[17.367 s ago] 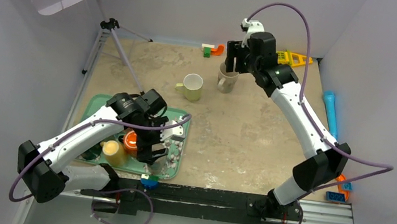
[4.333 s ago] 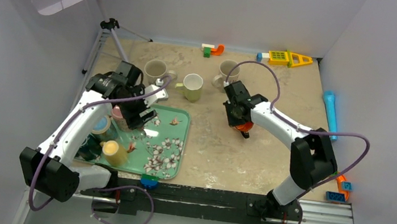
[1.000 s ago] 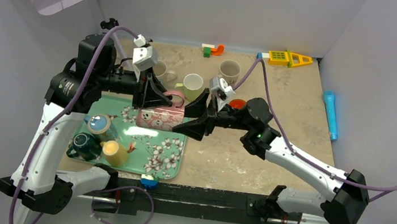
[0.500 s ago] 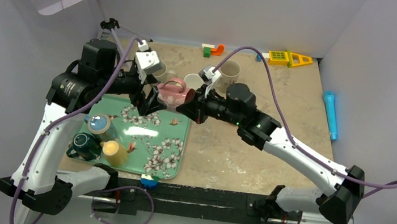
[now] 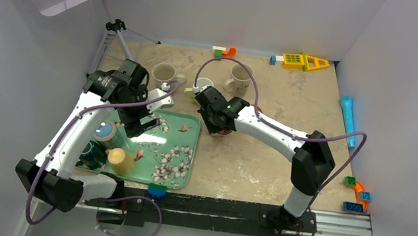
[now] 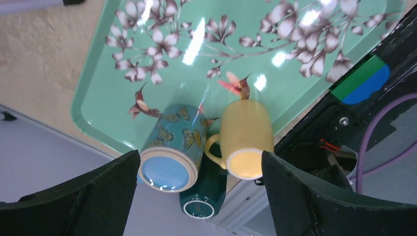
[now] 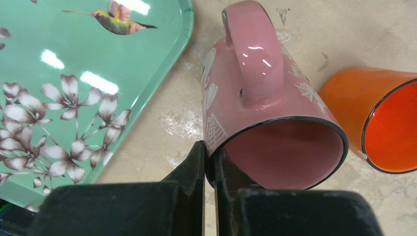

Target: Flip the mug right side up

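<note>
One-handed: pinched pink mug [image 7: 268, 108] by its rim in clenched right gripper [image 7: 210, 158], mouth toward wrist, long axis running roughly up and down; held left gripper [image 6: 199, 162] spread, farther off.

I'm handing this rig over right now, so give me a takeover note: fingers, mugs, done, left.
Right gripper: fingers shut on the rim of the pink mug.
Left gripper: open, empty, above the tray.
Pink mug: opening up, on the table between tray and orange cup.
Done: it looks righted.
Left: release it; blue mug, yellow mug and dark green mug on the tray seem bottom-up.
</note>
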Available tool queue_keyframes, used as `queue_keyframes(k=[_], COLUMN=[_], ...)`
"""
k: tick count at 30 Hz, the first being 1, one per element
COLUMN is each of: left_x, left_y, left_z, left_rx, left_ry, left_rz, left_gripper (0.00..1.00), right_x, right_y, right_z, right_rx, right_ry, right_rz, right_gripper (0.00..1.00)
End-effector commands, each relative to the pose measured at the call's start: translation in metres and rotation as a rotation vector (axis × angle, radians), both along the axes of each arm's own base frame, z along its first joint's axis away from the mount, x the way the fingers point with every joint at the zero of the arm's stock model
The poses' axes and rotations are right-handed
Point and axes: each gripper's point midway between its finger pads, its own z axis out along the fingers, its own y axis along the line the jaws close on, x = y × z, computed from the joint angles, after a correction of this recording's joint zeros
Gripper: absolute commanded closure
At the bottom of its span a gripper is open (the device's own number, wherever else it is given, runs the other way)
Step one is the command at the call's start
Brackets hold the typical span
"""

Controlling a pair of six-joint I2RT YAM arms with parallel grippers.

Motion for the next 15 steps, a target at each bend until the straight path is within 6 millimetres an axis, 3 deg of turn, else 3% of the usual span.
queue_keyframes(k=[1,7,11,15], left_x=[0.002,0.039,0.042,0.039], left_y=[0.034,0.081,0.091,0.096], left_z=[-0.014,-0.046,-0.061,-0.058], left_rx=[0.133,0.269,0.301,0.281], left_ry=[0.059,0.115,0.175,0.188], left_rz=[0.048,0.195,0.216,0.239], left_gripper=[0.04,0.02,0.02,0.01], right_x=[0.013,0.022,0.027,0.028], right_y=[-0.015,-0.014,-0.008,-0.003], right_z=[0.020,0.016,0.025,0.033], right_rx=[-0.090,-0.134,-0.103,-0.071], right_ry=[-0.062,-0.071,-0.103,-0.117], right_rz=[-0.043,-0.050,-0.044,-0.027], right_gripper=[1.00,0.97,0.69,0.47])
